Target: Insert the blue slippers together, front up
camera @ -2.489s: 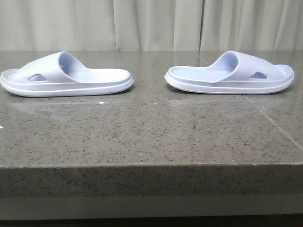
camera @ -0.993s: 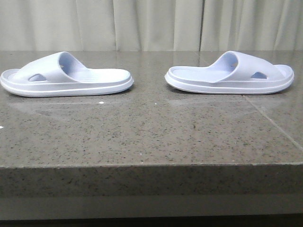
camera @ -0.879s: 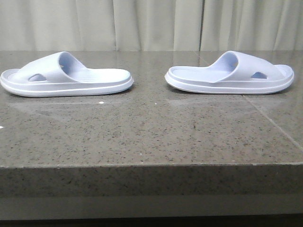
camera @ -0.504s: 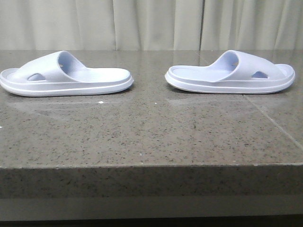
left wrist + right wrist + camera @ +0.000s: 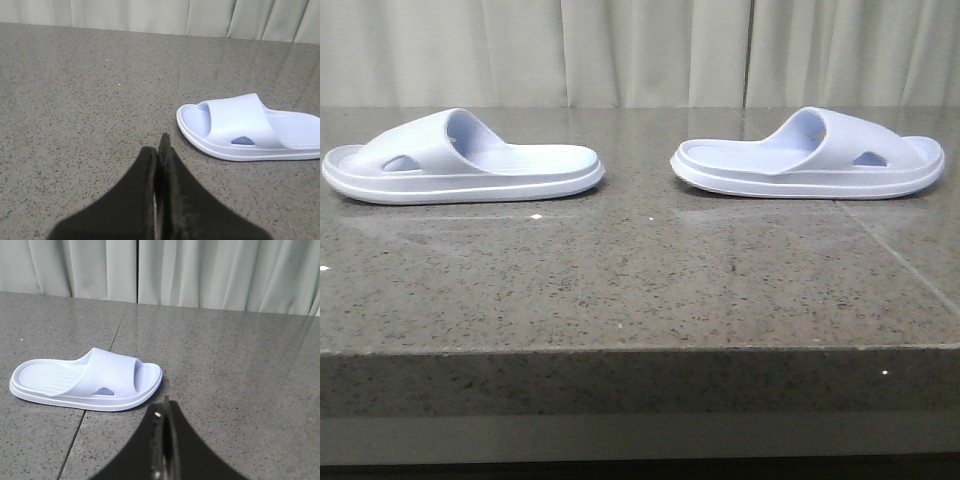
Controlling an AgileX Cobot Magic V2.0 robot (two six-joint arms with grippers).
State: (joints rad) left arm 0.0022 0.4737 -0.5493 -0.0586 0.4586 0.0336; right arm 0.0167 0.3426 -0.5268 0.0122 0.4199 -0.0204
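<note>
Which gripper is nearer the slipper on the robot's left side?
Left. The left gripper, shut, sits just short of the left slipper, off its toe end. The right gripper, also shut, faces the right slipper instead.

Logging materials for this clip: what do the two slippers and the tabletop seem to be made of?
Left slipper and right slipper: probably moulded foam or soft rubber, matte pale blue, thick one-piece soles and straps without seams. Tabletop: looks like polished speckled stone, granite or an imitation; it mirrors the slippers faintly.
</note>
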